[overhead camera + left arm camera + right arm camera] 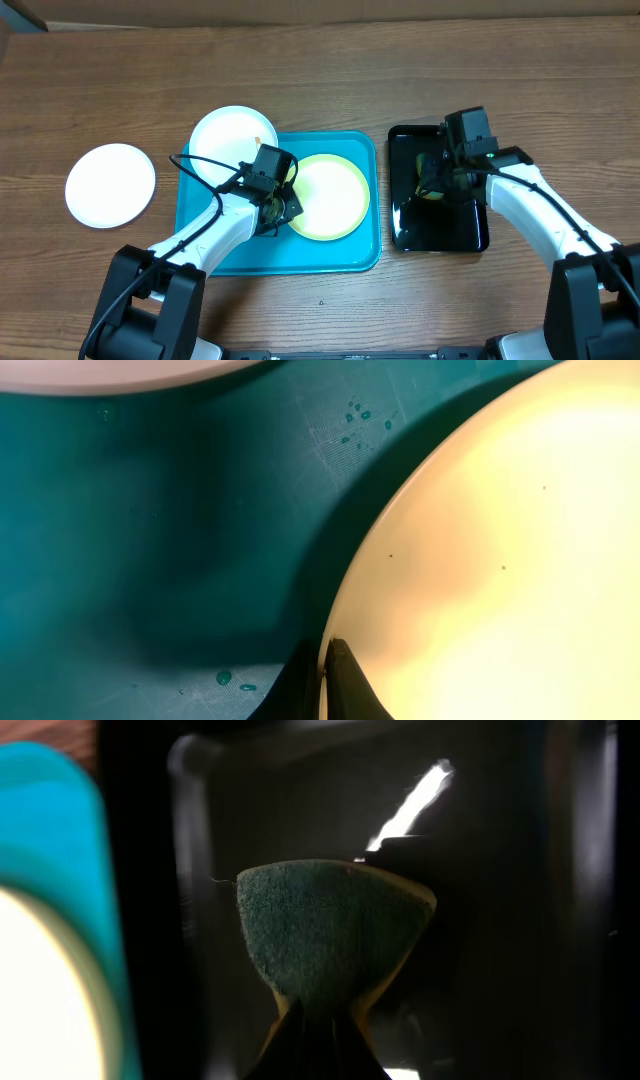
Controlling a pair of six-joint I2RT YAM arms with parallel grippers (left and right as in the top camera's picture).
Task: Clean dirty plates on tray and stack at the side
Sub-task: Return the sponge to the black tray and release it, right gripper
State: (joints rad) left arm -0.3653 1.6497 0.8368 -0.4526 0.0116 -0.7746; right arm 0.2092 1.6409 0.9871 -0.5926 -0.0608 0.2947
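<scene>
The left end effector (323, 660) is pinched tight on the left rim of the yellow plate (335, 195). That plate lies flat in the right half of the blue tray (330, 256). One white plate (228, 140) sits over the tray's back left corner, with its edge past the rim. The other white plate (110, 185) lies toward the left edge of the desk (400, 60), with bare wood all around it. The right end effector (318, 1022) squeezes a green sponge (325, 925) over the black tray (520, 940), just right of the blue tray.
</scene>
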